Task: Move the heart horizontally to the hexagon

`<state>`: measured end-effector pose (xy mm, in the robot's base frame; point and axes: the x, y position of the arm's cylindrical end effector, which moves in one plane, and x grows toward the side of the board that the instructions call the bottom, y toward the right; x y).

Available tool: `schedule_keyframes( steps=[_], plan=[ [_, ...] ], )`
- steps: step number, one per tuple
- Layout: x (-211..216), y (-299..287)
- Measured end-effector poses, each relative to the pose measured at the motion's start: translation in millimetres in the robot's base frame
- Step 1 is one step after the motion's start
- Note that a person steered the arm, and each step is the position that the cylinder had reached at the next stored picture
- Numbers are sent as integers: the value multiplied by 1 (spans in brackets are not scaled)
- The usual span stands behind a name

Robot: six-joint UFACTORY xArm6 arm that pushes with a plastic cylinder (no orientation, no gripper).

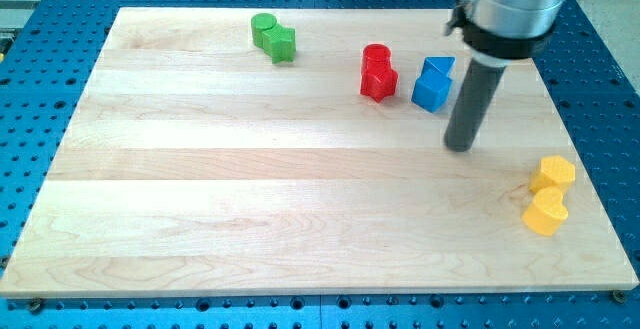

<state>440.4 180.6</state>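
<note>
End effector, my tip [460, 147], a bare rod w/o jaws, is seen on worktop [250, 209], left of yellow hexagon [553, 173]; yellow heart [546, 212] just below hexagon.

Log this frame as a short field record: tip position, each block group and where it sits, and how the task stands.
tip: my tip rests on the board, just to the view's right of and below the blue blocks, touching none
yellow pair: yellow hexagon above yellow heart, close together near the view's right edge
blue pair: blue blocks, shapes unclear
red pair: red blocks, left of the blue ones
green pair: green blocks, near the view's top
surface: wooden board
task state: heart sits below the hexagon, not level with it
</note>
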Motion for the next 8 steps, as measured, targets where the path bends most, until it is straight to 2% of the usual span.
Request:
schedule_keyframes(
  steps=[1,2,4,6,7,8],
  plan=[
    [-43,7],
    [-60,3],
    [-64,-20],
    [-64,33],
    [-88,41],
    [-100,11]
  ],
)
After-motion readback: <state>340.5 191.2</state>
